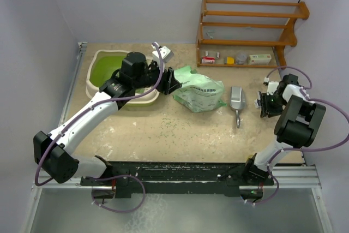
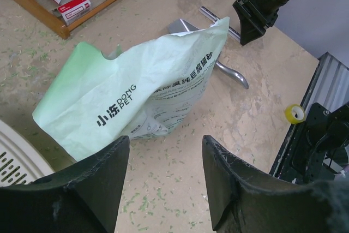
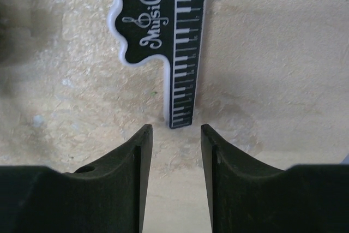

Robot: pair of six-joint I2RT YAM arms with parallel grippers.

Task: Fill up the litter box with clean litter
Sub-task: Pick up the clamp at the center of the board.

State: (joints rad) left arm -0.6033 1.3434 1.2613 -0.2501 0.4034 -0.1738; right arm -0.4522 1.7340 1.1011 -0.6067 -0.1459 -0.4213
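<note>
two grippers, fingers apart, both empty
left gripper (image 2: 165,147) faces floppy bag (image 2: 136,94), litter box (image 1: 92,77) beside it at far left; right gripper (image 3: 175,132) over a ruler (image 3: 185,53); thin pinch could slip and spill.

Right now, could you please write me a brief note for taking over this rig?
Left end effector: open, empty, facing the litter bag.
Right end effector: open, empty, over a black ruler.
Litter box sits back left; bag lies beside it, metal scoop right of the bag, stray litter scattered nearby.
Done: box fill level unclear.
To do: likely grasp the bag and pour.
</note>
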